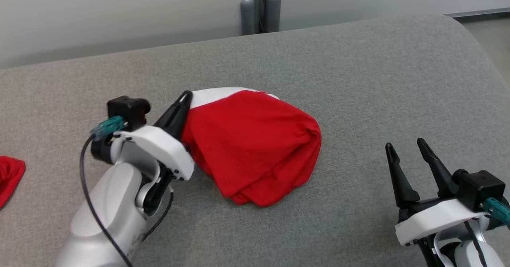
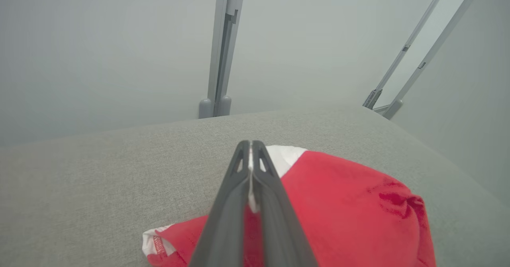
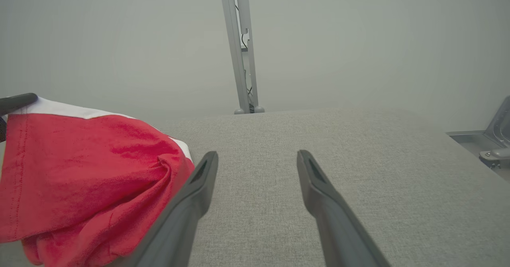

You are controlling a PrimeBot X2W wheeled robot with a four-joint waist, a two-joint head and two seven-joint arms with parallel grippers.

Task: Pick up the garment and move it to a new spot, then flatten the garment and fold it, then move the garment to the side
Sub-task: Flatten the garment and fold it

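Garment (image 1: 255, 147): red knit with a white band (image 1: 215, 93), bunched in a soft mound on the grey surface (image 1: 358, 79), on my side of the grey post (image 1: 261, 14) and nearly in line with it. I judge it light, limp and not slippery on this woven top. It will sag and trail from any single hold, and nothing about it is fragile. The best hold looks like the white band or a stitched hem, where the cloth is doubled, not the loose red bulk. Left end effector (image 1: 184, 97) sits left of the post's line, fingers pressed together with a sliver of the white band pinched between them, plain in the left wrist view. The band runs taut from the tips, so I take that edge to be lifted. Left forearm (image 1: 107, 203) rises from low, wrist bent so the fingers angle toward the post. Right end effector (image 1: 404, 144) stands well right of the post's line, fingers spread, gripping nothing, clear of the cloth. A second red scrap (image 1: 10, 175) lies far left of the post's line. I doubt one pinch will spread the mound, so flattening likely needs both arms.
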